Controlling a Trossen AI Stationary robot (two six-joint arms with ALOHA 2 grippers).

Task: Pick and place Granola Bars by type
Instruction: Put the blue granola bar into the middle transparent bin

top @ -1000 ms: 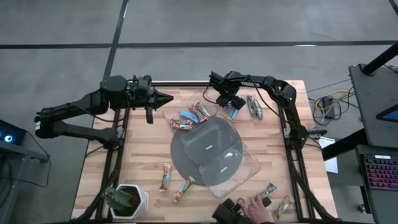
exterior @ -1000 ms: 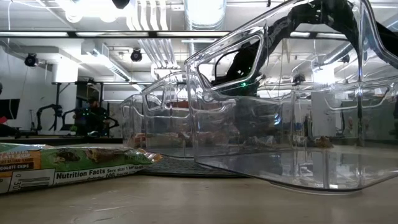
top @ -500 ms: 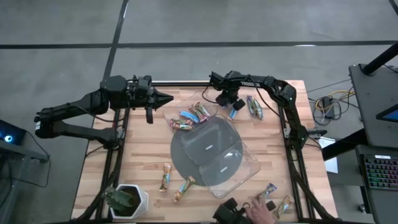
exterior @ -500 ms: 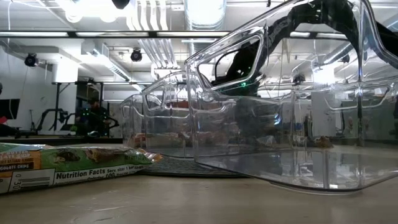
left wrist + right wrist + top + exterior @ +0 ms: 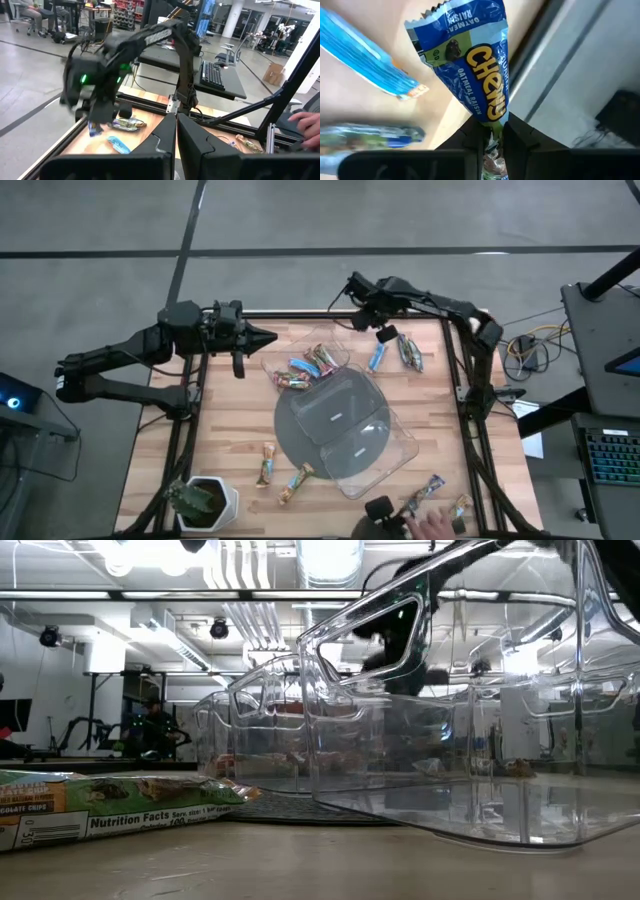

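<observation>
Right claw (image 5: 490, 131) clenched on the body of a blue granola bar (image 5: 470, 70), lifted above the surface's far edge. Light, crinkly, slippery wrapper. Left claw (image 5: 268, 336) clenched, idle.

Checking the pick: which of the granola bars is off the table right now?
The blue-wrapped chewy granola bar, pinched across its body in the right pincer; the other bars lie flat.

A wooden table (image 5: 230, 440) carries loose granola bars (image 5: 266, 463), a grey disc (image 5: 300, 430) and a potted plant (image 5: 203, 502).
</observation>
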